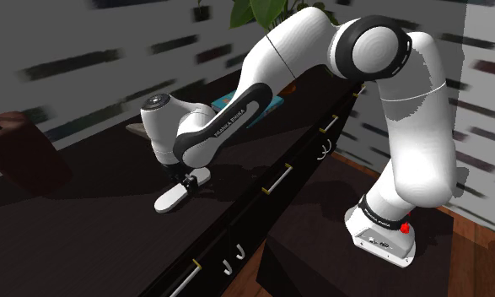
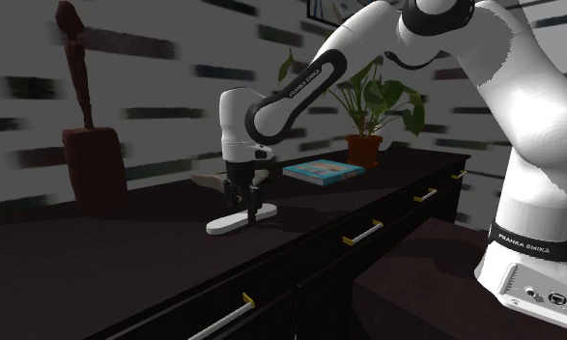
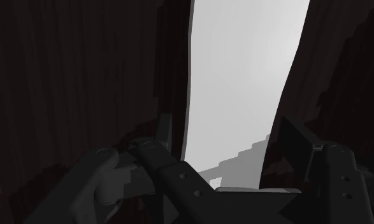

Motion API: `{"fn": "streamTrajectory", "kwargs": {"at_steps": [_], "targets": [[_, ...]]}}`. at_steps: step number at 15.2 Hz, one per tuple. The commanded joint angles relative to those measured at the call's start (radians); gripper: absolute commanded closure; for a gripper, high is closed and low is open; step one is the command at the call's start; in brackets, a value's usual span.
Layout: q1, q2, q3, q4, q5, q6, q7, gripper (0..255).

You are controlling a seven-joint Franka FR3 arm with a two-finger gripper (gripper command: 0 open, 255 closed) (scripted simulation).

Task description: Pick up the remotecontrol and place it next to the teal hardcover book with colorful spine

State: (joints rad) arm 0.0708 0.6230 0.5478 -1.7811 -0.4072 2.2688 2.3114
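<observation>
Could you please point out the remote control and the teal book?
remote control (image 1: 171, 199): shoulder view, middle of its top face.
teal book (image 2: 322, 170): second exterior view, centre of its cover.

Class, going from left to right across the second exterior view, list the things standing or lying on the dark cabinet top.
Dark sculpture → white remote control → teal book → plant pot

The black two-finger gripper (image 1: 188, 180) is down at the white oblong remote control (image 1: 170, 200), which lies flat on the dark sideboard (image 1: 85, 236), near its front edge.
</observation>
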Motion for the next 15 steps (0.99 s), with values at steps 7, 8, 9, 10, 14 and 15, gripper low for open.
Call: {"fn": "streamTrajectory", "kwargs": {"at_steps": [7,8,9,10,14,15], "targets": [[0.000,0.000,0.000,0.000,0.000,0.000,0.000,255],[-0.003,-0.009,0.004,0.000,0.005,-0.008,-0.003,255],[-0.006,-0.017,0.009,0.001,0.011,-0.017,-0.006,255],[-0.009,-0.026,0.013,0.002,0.016,-0.026,-0.009,255],[-0.020,-0.059,0.029,0.009,0.038,-0.062,-0.022,255],[-0.022,-0.066,0.033,0.011,0.043,-0.072,-0.025,255]]}}
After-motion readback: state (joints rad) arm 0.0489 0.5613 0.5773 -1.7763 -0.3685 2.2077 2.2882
